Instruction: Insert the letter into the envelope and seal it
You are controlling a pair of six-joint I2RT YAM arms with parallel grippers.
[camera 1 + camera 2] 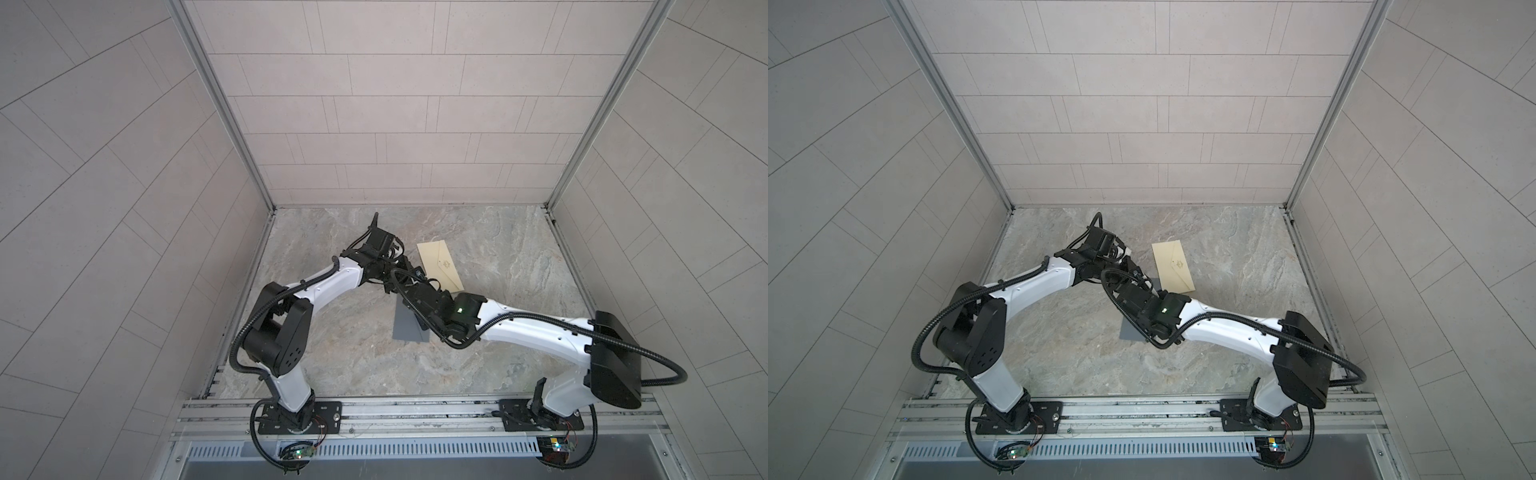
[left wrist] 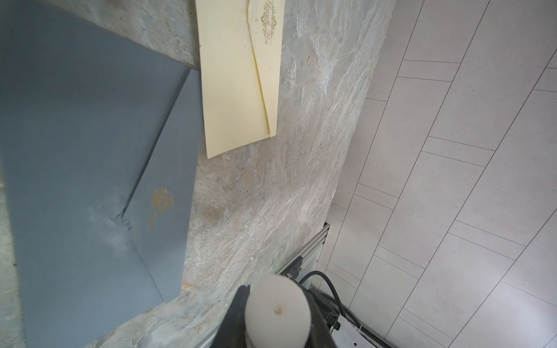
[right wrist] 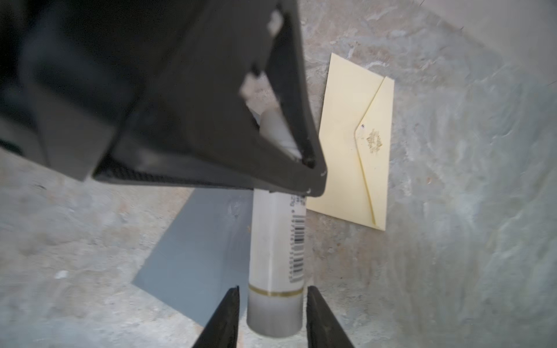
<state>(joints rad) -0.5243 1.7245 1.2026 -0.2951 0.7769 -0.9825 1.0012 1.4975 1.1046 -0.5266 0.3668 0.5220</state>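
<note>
A grey envelope [image 2: 75,150] lies flat on the marbled table [image 1: 498,257], its flap folded over the body and a pale smear near the flap's tip. In both top views it shows partly under the arms [image 1: 409,328] [image 1: 1128,332]. A white glue stick [image 3: 275,256] hangs above it. My left gripper [image 2: 275,304] is shut on the stick, whose bare glue end faces the left wrist camera. My right gripper [image 3: 273,289] is open around the stick's grey base, with a gap on each side. The letter is hidden.
A cream envelope [image 1: 440,266] [image 3: 349,135] with a gold emblem lies just beyond the grey one, flap folded down. Tiled walls close in the table on three sides. The arm bases stand on a metal rail [image 1: 415,411] at the front.
</note>
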